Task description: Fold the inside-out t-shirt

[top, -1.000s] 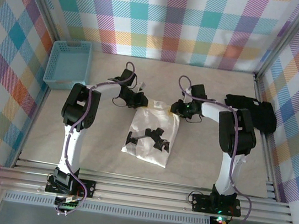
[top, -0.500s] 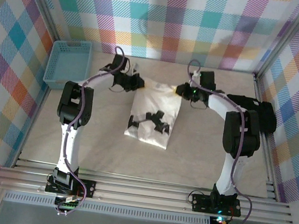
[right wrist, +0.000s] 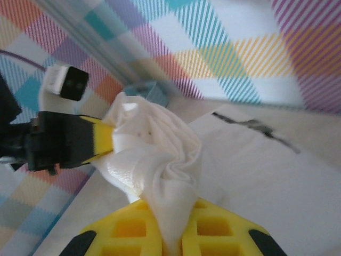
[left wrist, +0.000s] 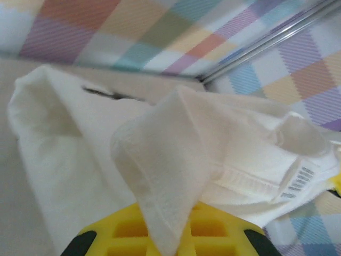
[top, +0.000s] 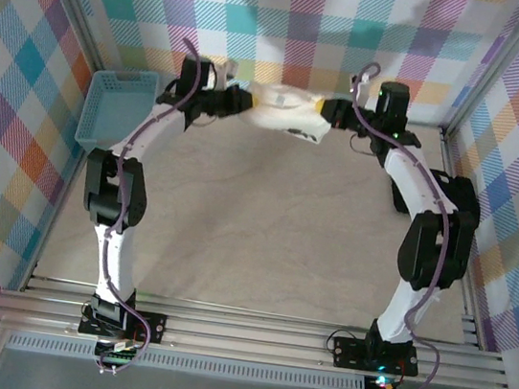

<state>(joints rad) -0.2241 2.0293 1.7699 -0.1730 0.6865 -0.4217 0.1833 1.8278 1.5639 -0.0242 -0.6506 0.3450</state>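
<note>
The inside-out t-shirt (top: pixel 286 111) is a white bunch stretched between both grippers at the back of the table, close to the checked wall. My left gripper (top: pixel 243 103) is shut on its left end. My right gripper (top: pixel 324 110) is shut on its right end. In the left wrist view a fold of the t-shirt (left wrist: pixel 176 144) runs down between the yellow jaws of the left gripper (left wrist: pixel 170 240), and a sewn label (left wrist: pixel 298 184) shows. In the right wrist view twisted t-shirt cloth (right wrist: pixel 160 154) is pinched in the right gripper (right wrist: pixel 173 242), with the left gripper (right wrist: pixel 98 141) opposite.
A blue basket (top: pixel 116 112) stands at the back left, beside the left arm. A black folded garment (top: pixel 465 199) lies at the right edge, partly behind the right arm. The checked back wall and a metal frame post (left wrist: pixel 266 48) stand just beyond the grippers.
Both grippers closed on the shirt's far corners and carried it up and back from the middle of the table towards the rear wall. The arms have stretched out.
</note>
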